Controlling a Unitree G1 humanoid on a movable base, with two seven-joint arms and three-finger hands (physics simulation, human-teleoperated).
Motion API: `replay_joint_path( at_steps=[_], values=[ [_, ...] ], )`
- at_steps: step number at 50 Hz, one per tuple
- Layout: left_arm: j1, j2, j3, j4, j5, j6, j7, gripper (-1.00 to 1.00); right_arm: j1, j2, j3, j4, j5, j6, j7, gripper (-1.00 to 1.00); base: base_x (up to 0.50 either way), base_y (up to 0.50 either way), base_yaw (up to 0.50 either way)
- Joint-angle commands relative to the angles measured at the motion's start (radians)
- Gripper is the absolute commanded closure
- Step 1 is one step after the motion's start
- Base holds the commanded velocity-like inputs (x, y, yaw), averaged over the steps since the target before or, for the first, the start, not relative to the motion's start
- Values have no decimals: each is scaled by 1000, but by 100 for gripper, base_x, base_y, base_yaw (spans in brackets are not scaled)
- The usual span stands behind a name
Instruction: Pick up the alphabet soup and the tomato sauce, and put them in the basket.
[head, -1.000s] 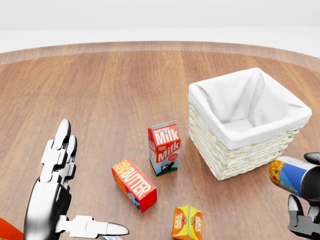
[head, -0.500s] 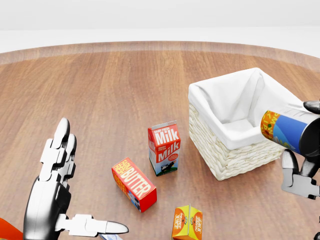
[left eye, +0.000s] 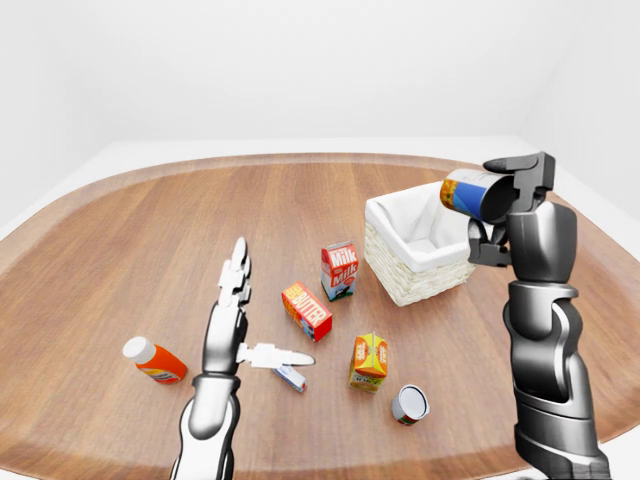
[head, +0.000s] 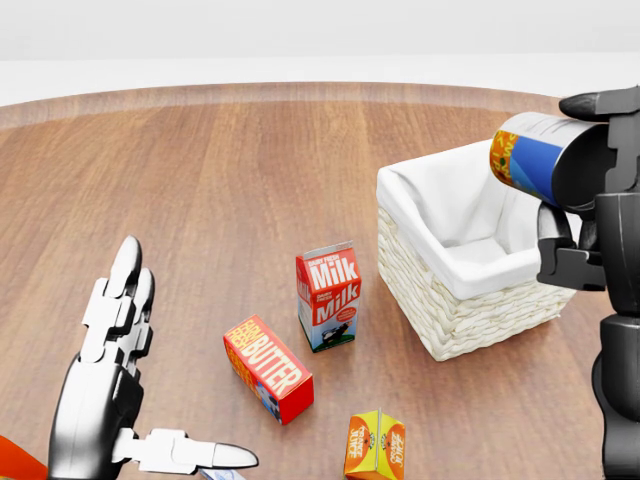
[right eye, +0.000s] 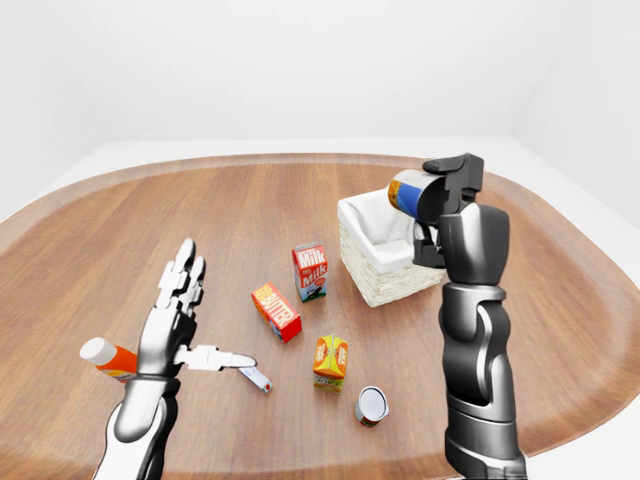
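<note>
My right hand (head: 580, 180) is shut on a can with a blue and orange label (head: 535, 158), held on its side in the air over the right rim of the basket. The wicker basket (head: 445, 325) has a white cloth lining and shows nothing inside. A second can (left eye: 410, 404) with a silver lid lies on the table at the lower middle of the left-eye view, below the basket. My left hand (head: 175, 380) hovers open with fingers spread at the lower left of the head view, holding nothing.
A milk carton (head: 328, 296) stands left of the basket, with a red butter box (head: 268, 368) and an orange juice carton (head: 375, 445) below it. An orange bottle with a white cap (left eye: 155, 362) lies left of my left hand. A small tube (left eye: 290, 377) lies under its thumb.
My right hand has lifted the blue and orange can from the lower right edge up to above the basket's right rim. The left hand and the table items have not moved.
</note>
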Motion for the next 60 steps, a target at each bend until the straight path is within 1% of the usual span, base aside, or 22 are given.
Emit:
replay_joint_path(
  at_steps=[1, 7, 8, 11, 12, 15, 20, 28, 31, 37, 38, 47, 60],
  values=[
    [-1, 1, -3, -2, 2, 0, 0, -100, -153, -59, 44, 148, -80, 0, -50, 100, 0, 0, 0],
    [1, 2, -4, -2, 2, 0, -1, -100, -223, -70, 81, 263, -129, 0, -74, 100, 0, 0, 0],
    [2, 2, -4, -2, 1, 0, -1, -100, -248, -75, 89, 311, -145, 0, -94, 100, 0, 0, 0],
    [2, 2, -4, 0, 1, 0, -1, -100, -281, -83, 99, 361, -159, 0, -108, 100, 0, 0, 0],
    [0, 1, -5, 4, 2, 0, 0, -100, -316, -87, 107, 405, -168, 0, -119, 100, 0, 0, 0],
    [0, 1, -6, 3, 4, 0, 1, -100, -356, -97, 126, 485, -206, 0, -153, 100, 0, 0, 0],
    [-1, 2, -6, 4, 4, 0, 1, -100, -451, -116, 145, 654, -231, 0, -210, 100, 0, 0, 0],
    [-2, 2, -3, 4, 1, 0, 0, -100, -549, -129, 173, 824, -268, 0, -260, 100, 0, 0, 0],
    [-2, 2, -2, -1, -2, 0, -1, -100, -621, -139, 194, 963, -302, 0, -326, 100, 0, 0, 0],
    [-8, 1, 3, -1, -7, 0, -3, -100, -710, -138, 221, 1143, -332, 0, -403, 100, 0, 0, 0],
    [-10, 1, 4, 2, -7, 0, -3, -100, -731, -138, 232, 1200, -346, 0, -409, 100, 0, 0, 0],
    [-12, -1, 5, 5, -8, 0, -2, -100, -840, -140, 273, 1443, -392, 0, -409, 100, 0, 0, 0],
    [-7, 1, 1, 4, -5, 0, -1, -100, -904, -115, 296, 1551, -412, 0, -409, 100, 0, 0, 0]
  ],
)
